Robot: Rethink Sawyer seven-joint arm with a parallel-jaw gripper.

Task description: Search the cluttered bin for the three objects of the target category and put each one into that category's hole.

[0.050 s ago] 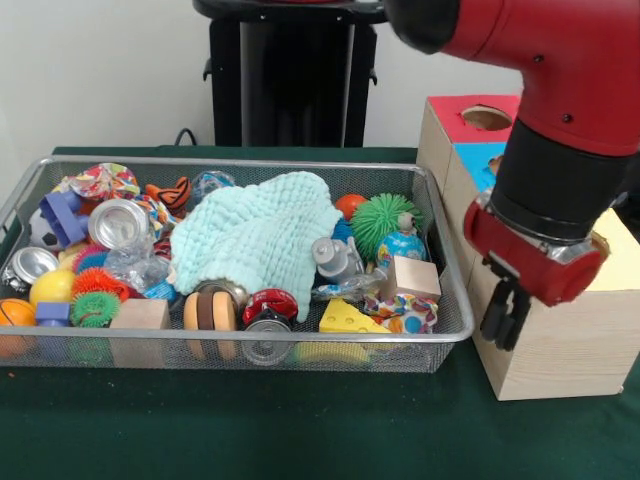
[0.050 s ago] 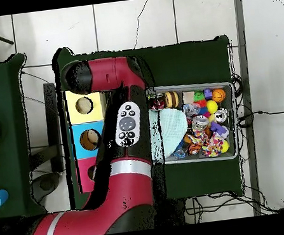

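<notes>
Gripper [image 1: 505, 318] hangs at the bin's [image 1: 455, 285] three o'clock, against the wooden box [image 1: 560, 350] with holes, fingers close together, grip contents unclear; bin full, cloth [image 1: 260, 235] covering the middle; targets unidentified, sorting apparently mostly ahead.

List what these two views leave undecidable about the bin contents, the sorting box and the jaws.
- Front view: whatever lies under the pale mint woven cloth in the wire mesh bin is hidden.
- Front view: the red arm covers most of the wooden sorting box; only the red-panel hole shows clearly.
- Overhead view: the arm covers the bin's left end.
- Gripper: dark against the box; shut, but whether it holds anything cannot be told.
</notes>
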